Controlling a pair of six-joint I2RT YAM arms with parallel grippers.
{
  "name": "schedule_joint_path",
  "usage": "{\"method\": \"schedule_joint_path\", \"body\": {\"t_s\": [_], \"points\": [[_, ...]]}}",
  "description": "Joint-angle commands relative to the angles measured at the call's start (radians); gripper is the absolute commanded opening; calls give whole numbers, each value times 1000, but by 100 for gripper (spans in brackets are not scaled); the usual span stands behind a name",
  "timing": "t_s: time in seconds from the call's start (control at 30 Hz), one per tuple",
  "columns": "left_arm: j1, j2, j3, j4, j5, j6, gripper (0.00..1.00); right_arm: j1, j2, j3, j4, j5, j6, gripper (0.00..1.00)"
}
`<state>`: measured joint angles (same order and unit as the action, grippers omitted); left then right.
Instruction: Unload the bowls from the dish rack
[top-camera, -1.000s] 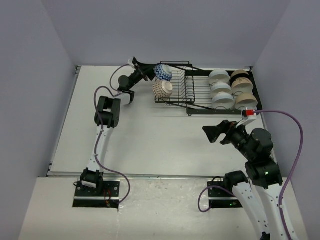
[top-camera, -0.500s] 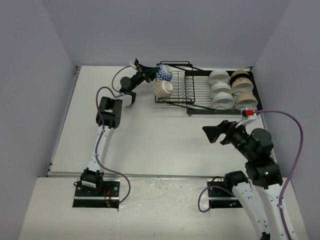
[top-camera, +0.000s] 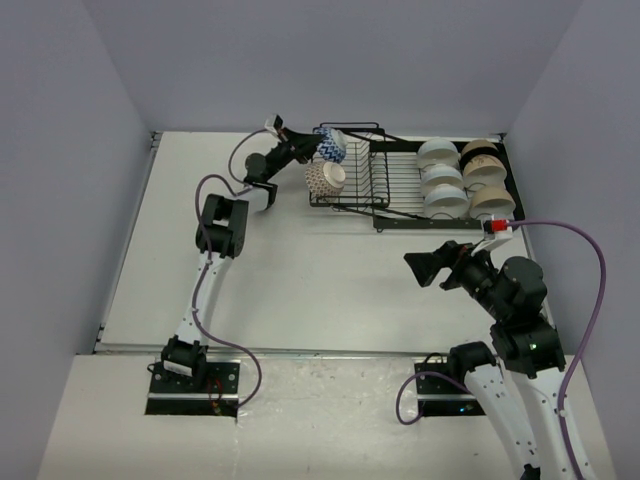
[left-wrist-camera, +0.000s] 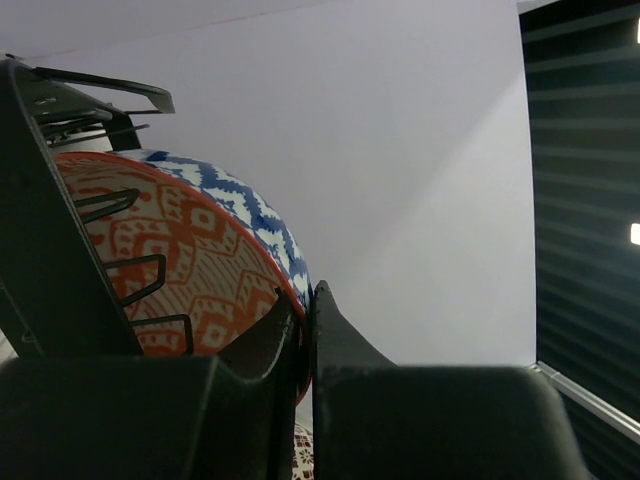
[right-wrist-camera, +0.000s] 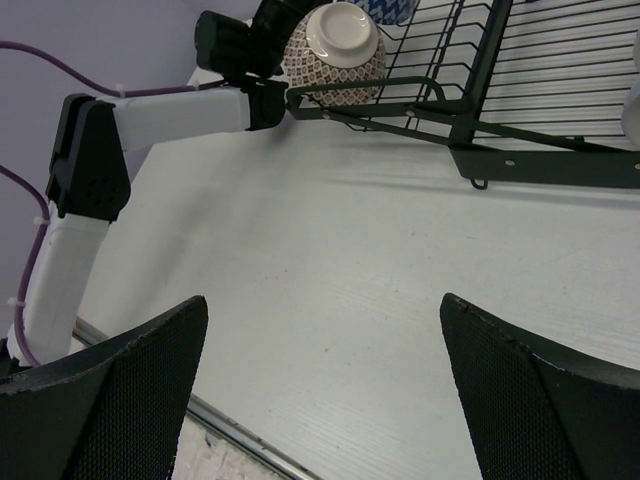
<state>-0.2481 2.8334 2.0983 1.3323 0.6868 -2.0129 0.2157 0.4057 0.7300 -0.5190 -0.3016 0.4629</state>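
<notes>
The blue-white zigzag bowl (top-camera: 331, 146) stands on edge at the far left corner of the dish rack (top-camera: 395, 180), in its smaller slotted basket. In the left wrist view its rim runs up and over, with the orange-patterned inside behind the rack wires and the blue outside turned away. The left gripper (left-wrist-camera: 305, 320) is clenched on that rim, one finger inside the bowl and one outside. Just nearer, in the same basket, the reddish-brown patterned bowl (top-camera: 325, 177) lies on its side with its white foot facing right, toward the wide flat section. Across the wide flat section sit three white bowls (top-camera: 441, 177) and three beige bowls (top-camera: 485, 172) in two rows. The right gripper (top-camera: 418, 268) hangs spread wide above the worktop (top-camera: 300, 270), well apart from the rack.
</notes>
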Motion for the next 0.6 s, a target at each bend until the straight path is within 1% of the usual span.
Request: {"method": "schedule_joint_path", "body": {"t_s": [0.0, 0.33, 0.53, 0.57], "points": [[6, -5, 45, 176, 14, -188, 0, -3, 5, 3, 36, -25, -13, 99], [7, -42, 146, 137, 23, -173, 0, -3, 1, 0, 37, -24, -12, 99], [9, -114, 155, 91, 63, -124, 0, -3, -1, 2, 36, -19, -12, 99], [10, -126, 154, 73, 75, -83, 0, -3, -1, 0, 36, -19, -12, 99]]}}
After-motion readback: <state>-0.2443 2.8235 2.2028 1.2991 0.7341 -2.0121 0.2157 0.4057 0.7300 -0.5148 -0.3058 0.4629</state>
